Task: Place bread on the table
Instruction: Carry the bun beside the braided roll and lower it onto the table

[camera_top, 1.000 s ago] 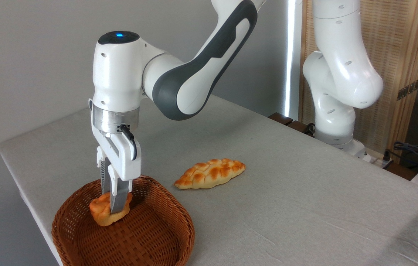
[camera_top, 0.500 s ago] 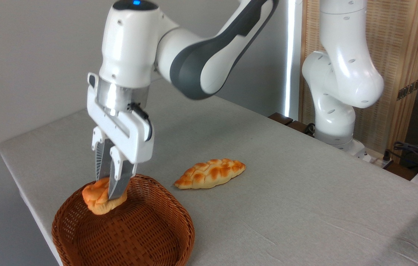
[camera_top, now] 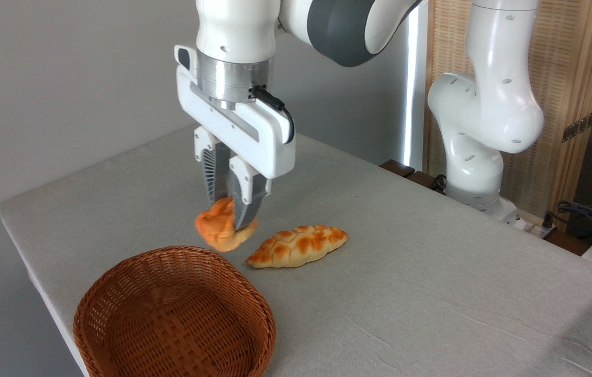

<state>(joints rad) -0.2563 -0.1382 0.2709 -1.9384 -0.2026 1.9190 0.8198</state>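
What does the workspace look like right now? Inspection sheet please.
Surface: table in light grey cloth, mostly bare.
Job's things: bread held in the air beyond the basket, not yet set down.
Clutter: wicker basket, nothing in it; braided loaf lying flat on the cloth.
Grippers: gripper with fingers shut on the bread.
Cables: black cable at the wrist; cables off the right edge.
Surroundings: grey wall, slatted wood panel.
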